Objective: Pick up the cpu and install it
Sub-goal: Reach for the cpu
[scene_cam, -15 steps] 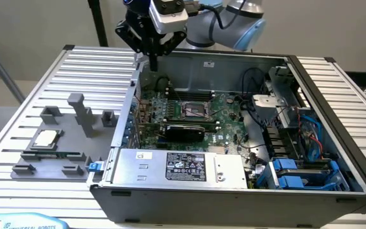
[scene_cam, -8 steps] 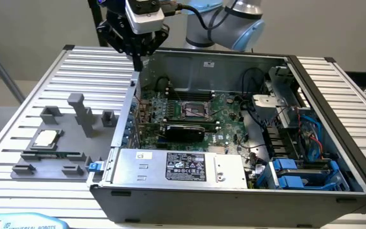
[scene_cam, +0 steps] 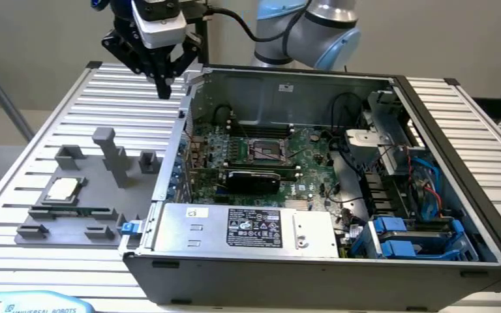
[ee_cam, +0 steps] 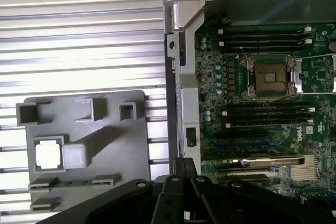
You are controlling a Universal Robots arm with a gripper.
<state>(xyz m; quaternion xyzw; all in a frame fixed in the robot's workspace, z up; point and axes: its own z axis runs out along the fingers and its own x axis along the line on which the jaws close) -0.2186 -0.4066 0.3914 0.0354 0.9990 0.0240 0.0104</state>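
Note:
The cpu point(scene_cam: 63, 189) is a small flat square chip with a silvery top, lying in a pocket of the grey fixture plate point(scene_cam: 24, 215) on the slatted table, at the exterior view's left. In the wrist view the cpu point(ee_cam: 48, 156) sits beside a grey upright block. My gripper point(scene_cam: 164, 90) hangs high above the left edge of the open computer case, well away from the cpu. Its black fingers point(ee_cam: 178, 174) are shut with nothing between them. The black square socket point(scene_cam: 266, 151) with its metal frame lies open on the green motherboard point(ee_cam: 269, 77).
The open computer case point(scene_cam: 459, 163) takes up the exterior view's right, with a grey power-supply box point(scene_cam: 242, 228) at its near side. A long green memory stick point(scene_cam: 72, 210) lies on the fixture plate, among several grey upright posts point(scene_cam: 111, 153). The case's left edge lies beneath the gripper.

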